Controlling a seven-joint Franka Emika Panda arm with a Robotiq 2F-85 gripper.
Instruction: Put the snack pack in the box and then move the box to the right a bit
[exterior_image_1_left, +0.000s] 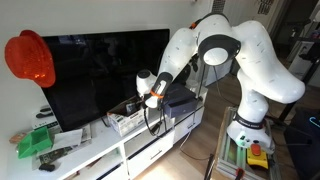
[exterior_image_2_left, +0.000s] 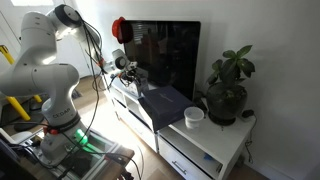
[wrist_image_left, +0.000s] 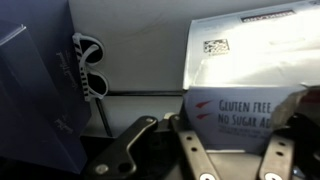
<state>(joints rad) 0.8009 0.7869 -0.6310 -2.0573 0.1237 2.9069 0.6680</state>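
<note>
Close under your wrist camera, the gripper (wrist_image_left: 232, 150) shows its two dark fingers (wrist_image_left: 192, 150) nearly closed, most likely with something pinched between them. Just beyond the fingertips sits the box (wrist_image_left: 240, 110), its long side facing you with dark print reading "gluten free" and "no sugar". The right end of that side runs behind a finger and out of frame. Past the printed side lies a pale sheet (wrist_image_left: 230, 60) with a small code label, and you cannot tell whether it is the snack pack or part of the box. Further left, a white sunglasses shape (wrist_image_left: 88, 68) lies on grey, and a blue-grey surface (wrist_image_left: 30, 100) fills the edge, cut off. In an exterior view your gripper (exterior_image_1_left: 150, 98) hangs low over a long white cabinet (exterior_image_1_left: 100, 155), with the box at its left on the cabinet top and a green object (exterior_image_1_left: 35, 140) well apart near the far end. In an exterior view a flat blue-grey case (exterior_image_2_left: 165, 102) lies on the same top, then a white cup (exterior_image_2_left: 194, 116) just beside a potted plant (exterior_image_2_left: 228, 85). Behind all this a dark television (exterior_image_2_left: 165, 55) stands against a pale wall, with a red hat (exterior_image_2_left: 120, 27) at its upper corner. The clutter around the robot's base is too small to make out.
</note>
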